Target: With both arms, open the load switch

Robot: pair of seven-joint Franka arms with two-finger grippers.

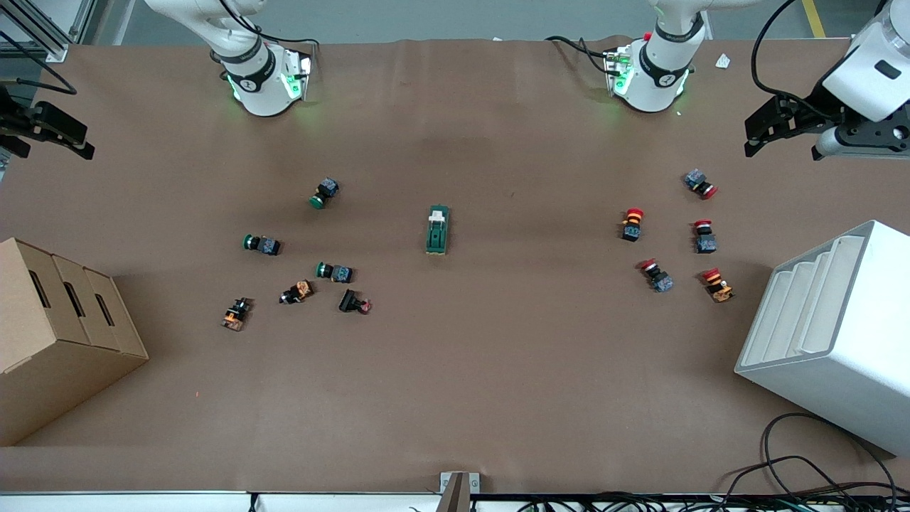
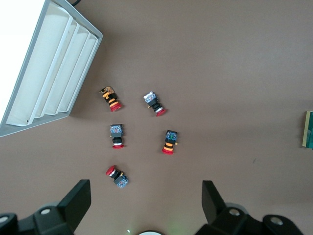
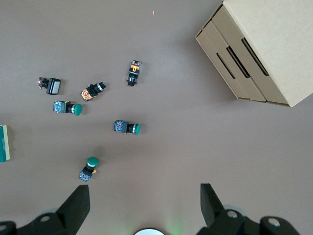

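Observation:
The load switch [image 1: 437, 230], a dark-green block with a white lever piece at one end, lies flat in the middle of the table. It shows only as a sliver at the edge of each wrist view [image 2: 308, 129] [image 3: 3, 143]. My left gripper [image 1: 755, 139] hangs high over the left arm's end of the table. It is open [image 2: 145, 200] with nothing between its fingers. My right gripper [image 1: 79, 144] hangs over the right arm's end, also open [image 3: 145, 203] and empty. Both are well away from the switch.
Several red push buttons [image 1: 632, 223] lie toward the left arm's end, beside a white slotted bin [image 1: 839, 334]. Green and other push buttons [image 1: 333, 272] are scattered toward the right arm's end, beside a cardboard box [image 1: 50, 334]. Cables lie at the table's near edge.

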